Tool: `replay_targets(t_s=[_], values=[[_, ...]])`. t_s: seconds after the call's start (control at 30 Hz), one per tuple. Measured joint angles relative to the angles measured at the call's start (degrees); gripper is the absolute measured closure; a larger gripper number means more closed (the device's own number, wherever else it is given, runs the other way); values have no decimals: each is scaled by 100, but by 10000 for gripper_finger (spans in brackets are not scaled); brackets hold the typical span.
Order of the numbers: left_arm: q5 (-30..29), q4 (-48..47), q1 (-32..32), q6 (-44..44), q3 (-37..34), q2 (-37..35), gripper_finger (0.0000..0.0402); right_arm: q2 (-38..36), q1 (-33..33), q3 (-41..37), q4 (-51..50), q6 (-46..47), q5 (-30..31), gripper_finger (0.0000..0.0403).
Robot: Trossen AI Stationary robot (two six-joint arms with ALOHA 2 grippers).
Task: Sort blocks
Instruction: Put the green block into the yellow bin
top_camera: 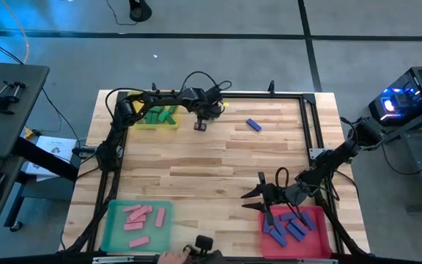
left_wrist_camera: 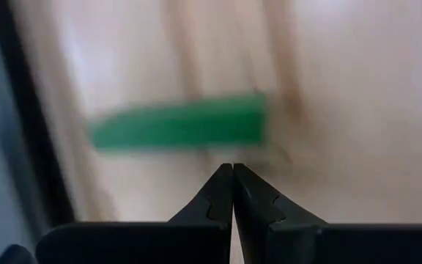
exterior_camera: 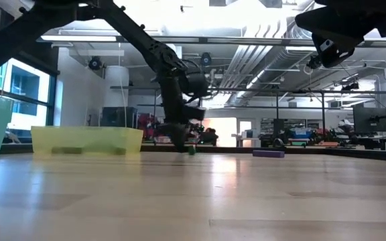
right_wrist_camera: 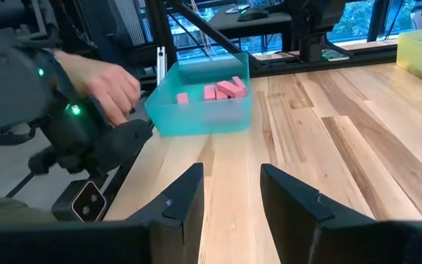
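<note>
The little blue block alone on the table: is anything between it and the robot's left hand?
No. In the high view only bare wooden table lies between the small flat blue block and the shut left hand.

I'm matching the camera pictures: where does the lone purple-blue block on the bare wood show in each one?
High view: the purple-blue block lies near the table's far edge, right of centre.
Low view: the block lies flat, far back, right of centre.
Left wrist view: not in it.
Right wrist view: not in it.
Shared landmark: the yellow tray, left of the block in both.
</note>
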Motion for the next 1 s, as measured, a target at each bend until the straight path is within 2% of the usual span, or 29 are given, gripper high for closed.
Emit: replay_targets(t_s=[0.2, 0.27, 0.37, 0.47, 0.63, 0.83, 0.93, 1.0], values=[[-252, -992, -212, -47, 0, -25, 401, 0, 0, 0, -109, -18, -2, 284], [-521, -1005, -305, -482, -4, -47, 401, 0, -2, 0, -112, -21, -2, 284], [-1068, -397, -378, -1384, 23, -49, 401, 0, -4, 0, -113, -89, -2, 284], [-1214, -238, -318, -2333, 260, -50, 395, 0, -4, 0, -112, -104, -2, 284], [-566, -429, -68, -3756, 709, -81, 344, 0, -4, 0, -114, -126, -2, 284], [87, -138, 325, -5219, 770, 50, 237, 0, -4, 0, -143, -125, -3, 284], [307, -142, 416, -5603, 763, 286, 190, 0, -4, 0, -154, -112, -4, 284], [656, -120, 422, -5683, 806, 318, 171, 0, -4, 0, -157, -110, -6, 284]])
